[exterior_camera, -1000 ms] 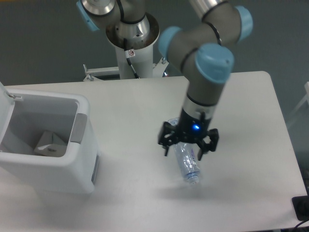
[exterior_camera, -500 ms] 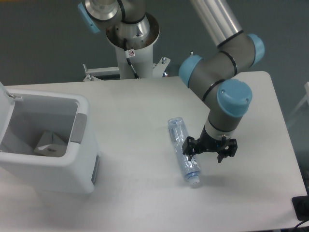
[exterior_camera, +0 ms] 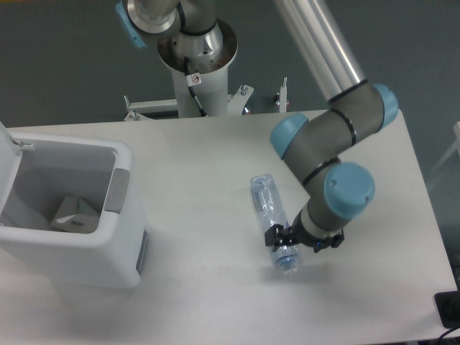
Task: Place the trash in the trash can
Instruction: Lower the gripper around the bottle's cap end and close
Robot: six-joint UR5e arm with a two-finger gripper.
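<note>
The clear plastic bottle [exterior_camera: 269,210] lies on its side on the white table, white cap end [exterior_camera: 289,267] pointing toward the front. My gripper [exterior_camera: 305,241] hangs low just right of the bottle's neck and looks open; its left finger [exterior_camera: 276,235] is at the bottle's side and nothing sits between the fingers. The trash can [exterior_camera: 123,188] stands at the left with its lid swung up. A flat pale packet [exterior_camera: 72,213] lies inside it.
The arm's base column [exterior_camera: 195,57] rises behind the table's far edge. The table's right edge [exterior_camera: 425,208] is a little beyond the gripper. A dark object [exterior_camera: 450,309] shows at the bottom right corner.
The gripper left its place over the bottle, swung right, then dropped lower and edged back left to the bottle's neck. The bottle stays flat on the table.
</note>
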